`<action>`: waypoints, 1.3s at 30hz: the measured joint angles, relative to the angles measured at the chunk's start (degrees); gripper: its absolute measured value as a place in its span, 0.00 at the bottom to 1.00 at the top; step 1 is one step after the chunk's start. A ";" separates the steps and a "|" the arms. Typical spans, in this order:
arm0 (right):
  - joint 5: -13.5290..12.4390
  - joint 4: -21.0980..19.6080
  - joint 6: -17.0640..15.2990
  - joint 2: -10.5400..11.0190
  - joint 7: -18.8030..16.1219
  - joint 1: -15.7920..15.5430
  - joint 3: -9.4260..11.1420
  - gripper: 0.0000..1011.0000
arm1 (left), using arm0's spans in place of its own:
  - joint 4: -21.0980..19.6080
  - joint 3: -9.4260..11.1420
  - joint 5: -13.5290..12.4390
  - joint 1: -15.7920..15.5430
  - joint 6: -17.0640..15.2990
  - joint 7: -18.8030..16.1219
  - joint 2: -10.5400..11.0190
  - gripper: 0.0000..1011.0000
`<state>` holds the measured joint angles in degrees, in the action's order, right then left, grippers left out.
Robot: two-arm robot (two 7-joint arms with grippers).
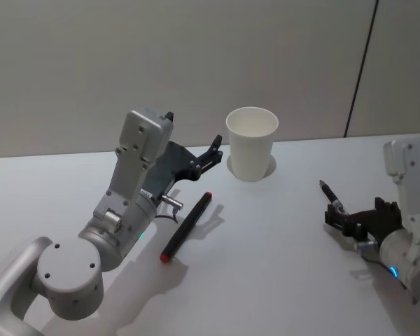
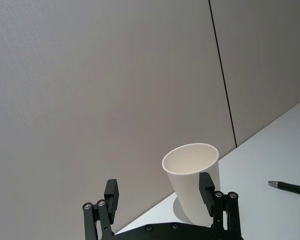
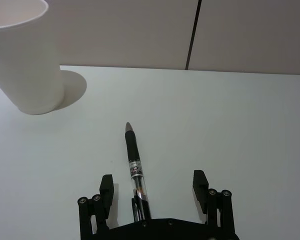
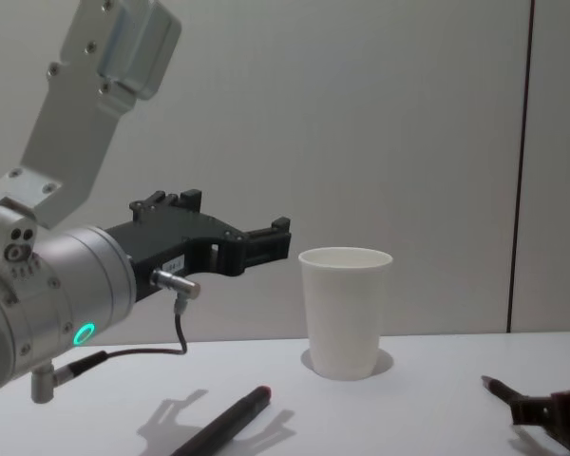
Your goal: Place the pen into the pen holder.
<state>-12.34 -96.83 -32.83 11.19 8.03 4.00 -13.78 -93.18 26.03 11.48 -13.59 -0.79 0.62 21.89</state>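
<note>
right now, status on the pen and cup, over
Left gripper open, raised, short of the cup. Right gripper low, fingers open either side of black pen. Cup upright, empty. Red-tipped pen lies on table by left arm.

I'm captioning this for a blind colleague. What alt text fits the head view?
A white cup stands at the far side of the table, with the open left gripper hovering beside it and a red-tipped pen lying nearby. At right, the open right gripper straddles a black pen.
</note>
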 joint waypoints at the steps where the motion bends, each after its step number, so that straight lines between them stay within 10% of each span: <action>1: 0.17 0.50 0.19 -0.22 -0.12 0.23 -0.03 0.99 | 0.00 0.00 0.00 0.00 0.00 0.00 0.00 0.99; 31: 2.67 7.26 3.65 -2.78 -2.93 3.51 -0.40 0.99 | 0.00 0.00 0.00 0.00 0.00 0.00 0.00 0.99; 39: 2.81 7.71 3.91 -3.02 -3.35 3.75 -0.56 0.78 | 0.00 0.00 0.00 0.00 0.00 0.00 0.00 0.99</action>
<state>-9.53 -89.12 -28.92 8.18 4.68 7.75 -14.34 -93.18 26.03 11.48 -13.59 -0.79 0.62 21.90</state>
